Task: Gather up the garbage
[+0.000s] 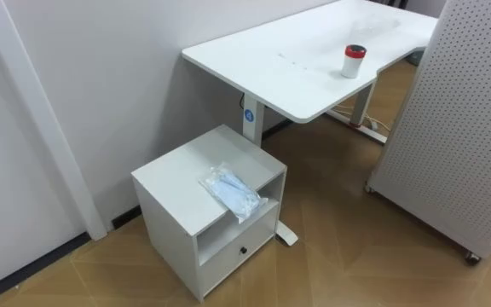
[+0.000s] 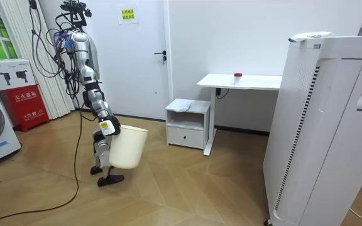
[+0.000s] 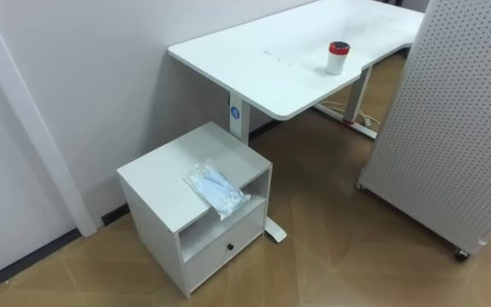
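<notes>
Garbage target is the plastic packet (image 1: 233, 193): clear wrap with something pale blue inside. It lies flat on top of the small white cabinet (image 1: 173, 183), at the front edge, 1 corner hanging over the open shelf. That overhang looks to me like the easiest place to pinch it, since the rest lies flush on the top.

The robot stands on the wood floor (image 2: 187, 188) towards the room view's left, well apart from the cabinet and facing it. It carries a cream bin (image 2: 131, 147) low in front of its legs, mouth up, presumably so the packet can be dropped straight in. 1 robot hand (image 2: 110, 129) sits at the bin's rim. I can't tell from here whether it is clamped on the rim or just steadying it, nor which of the 2 it is. The state of the other robot hand I can't tell either.

A red-and-white cup (image 1: 354, 61) stands upright on the white surface (image 1: 288, 77) behind the cabinet. I judge it is not trash, so I leave it.

My read: approach step, nothing picked yet. The robot needs to close in before any reach. The perforated panel (image 1: 463, 128) is near on the right, so I'd watch the clearance there.
</notes>
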Robot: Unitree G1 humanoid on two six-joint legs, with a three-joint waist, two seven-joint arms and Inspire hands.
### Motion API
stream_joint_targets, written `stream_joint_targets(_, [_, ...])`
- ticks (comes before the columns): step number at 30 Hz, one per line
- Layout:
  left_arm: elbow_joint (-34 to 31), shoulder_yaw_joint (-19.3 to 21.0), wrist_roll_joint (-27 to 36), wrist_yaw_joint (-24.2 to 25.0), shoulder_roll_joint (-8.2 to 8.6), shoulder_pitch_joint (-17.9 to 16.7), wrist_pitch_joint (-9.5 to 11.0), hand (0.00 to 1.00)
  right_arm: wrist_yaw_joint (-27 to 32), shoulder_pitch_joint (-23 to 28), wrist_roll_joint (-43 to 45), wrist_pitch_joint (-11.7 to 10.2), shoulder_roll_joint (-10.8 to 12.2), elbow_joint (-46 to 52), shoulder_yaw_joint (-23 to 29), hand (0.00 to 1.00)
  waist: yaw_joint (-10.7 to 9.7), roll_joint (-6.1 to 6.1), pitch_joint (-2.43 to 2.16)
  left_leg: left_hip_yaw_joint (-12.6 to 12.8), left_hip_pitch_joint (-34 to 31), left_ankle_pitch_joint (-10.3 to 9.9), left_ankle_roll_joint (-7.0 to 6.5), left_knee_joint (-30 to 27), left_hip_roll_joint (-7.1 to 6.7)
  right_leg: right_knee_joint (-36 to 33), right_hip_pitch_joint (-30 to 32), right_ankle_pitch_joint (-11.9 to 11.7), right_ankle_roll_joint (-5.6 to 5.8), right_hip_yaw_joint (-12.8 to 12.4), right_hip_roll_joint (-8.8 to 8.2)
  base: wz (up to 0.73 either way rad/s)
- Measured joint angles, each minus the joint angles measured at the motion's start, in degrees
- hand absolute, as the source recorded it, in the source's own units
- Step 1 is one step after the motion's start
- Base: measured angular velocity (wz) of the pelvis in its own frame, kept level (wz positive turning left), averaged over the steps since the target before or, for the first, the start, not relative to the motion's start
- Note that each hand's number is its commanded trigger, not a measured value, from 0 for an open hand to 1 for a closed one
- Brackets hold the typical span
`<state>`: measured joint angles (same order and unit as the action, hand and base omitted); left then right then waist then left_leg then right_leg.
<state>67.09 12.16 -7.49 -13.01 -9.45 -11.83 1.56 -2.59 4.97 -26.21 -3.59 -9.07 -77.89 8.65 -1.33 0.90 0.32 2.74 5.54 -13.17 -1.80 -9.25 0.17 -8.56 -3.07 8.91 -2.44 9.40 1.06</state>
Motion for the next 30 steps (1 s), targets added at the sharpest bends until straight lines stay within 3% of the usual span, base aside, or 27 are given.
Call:
stream_joint_targets(15, [0.1,-0.1,-2.1,0.2,0.20,0.1,-0.8,0.00,1.1,-0.3,-0.2,1.2,0.5,0.5,-0.7,1.00,0.1,0.75,0.28,0.0,0.1,0.0,0.00,-0.1,0.05,0.0,0.1,0.0,-0.03,0.0,0.03,0.00])
stream_joint_targets(23, [1.9,0.2,-4.6,-0.1,0.26,0.0,-1.2,0.00,2.0,-0.3,-0.4,1.3,0.6,0.3,-0.9,1.00,0.3,0.88,-0.29,0.0,-1.2,0.0,0.07,-1.4,0.29,-1.0,0.9,0.4,-0.17,0.1,0.06,0.01])
stream_joint_targets(26, [2.7,0.0,-6.2,0.0,0.24,0.2,-1.8,0.00,2.0,-0.5,-0.3,1.4,0.5,0.3,-1.2,1.00,0.3,1.17,-0.08,0.4,-3.3,-1.8,0.72,-6.9,0.56,-5.0,2.7,2.4,-0.50,0.0,-0.02,0.00])
stream_joint_targets(28, [3.3,0.0,-7.6,0.3,0.04,0.2,-2.7,0.00,1.9,-0.4,-0.4,2.1,0.5,0.2,-1.1,1.00,0.4,1.28,0.04,1.8,-5.7,-4.3,1.68,-15.0,1.50,-9.2,3.9,5.5,-1.32,-0.1,0.03,0.00])
stream_joint_targets(30, [3.6,0.0,-7.8,1.3,-0.28,0.2,-3.7,0.00,1.9,-0.4,-0.6,2.5,0.4,0.3,-1.1,1.00,0.3,1.39,0.05,2.3,-8.3,-4.9,2.00,-22.6,2.55,-11.5,3.9,7.2,-2.03,-0.9,0.16,-0.10])
